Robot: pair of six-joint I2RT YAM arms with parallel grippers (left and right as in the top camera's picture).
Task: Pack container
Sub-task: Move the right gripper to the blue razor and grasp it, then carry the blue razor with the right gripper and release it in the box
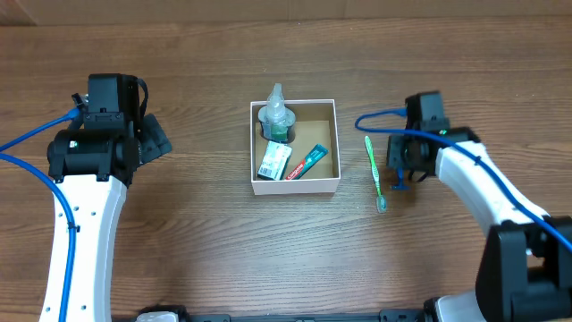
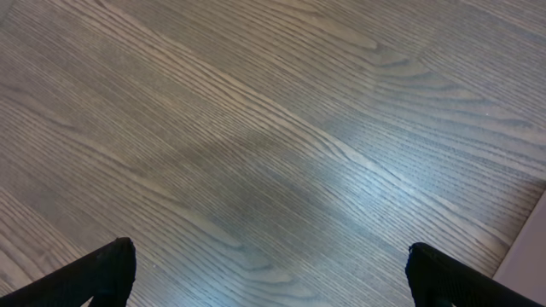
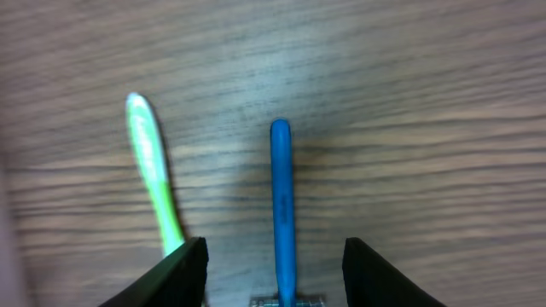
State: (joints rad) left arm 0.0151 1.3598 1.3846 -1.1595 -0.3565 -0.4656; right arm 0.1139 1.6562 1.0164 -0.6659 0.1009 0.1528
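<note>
— Where are we?
— Our right gripper (image 3: 275, 260) is spread astride the slim blue plastic handle (image 3: 282, 196); our left gripper (image 2: 273, 286) is spread over the wooden table (image 2: 256, 128).
— Our grip?
— We centre on it, clear of the green plastic toothbrush (image 3: 155, 175) alongside, then lift to the square white-walled cardboard container (image 1: 295, 186) mid-table.

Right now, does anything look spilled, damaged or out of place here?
Nothing spilled or damaged. Two items lie outside the container: a green toothbrush on the table to its right, and a blue handle inside the open right gripper.

Blue handle (image 3: 281, 188), perhaps a razor's, cut off below right end effector (image 3: 275, 247); green toothbrush (image 3: 152, 166) blurry, half-hidden.
</note>
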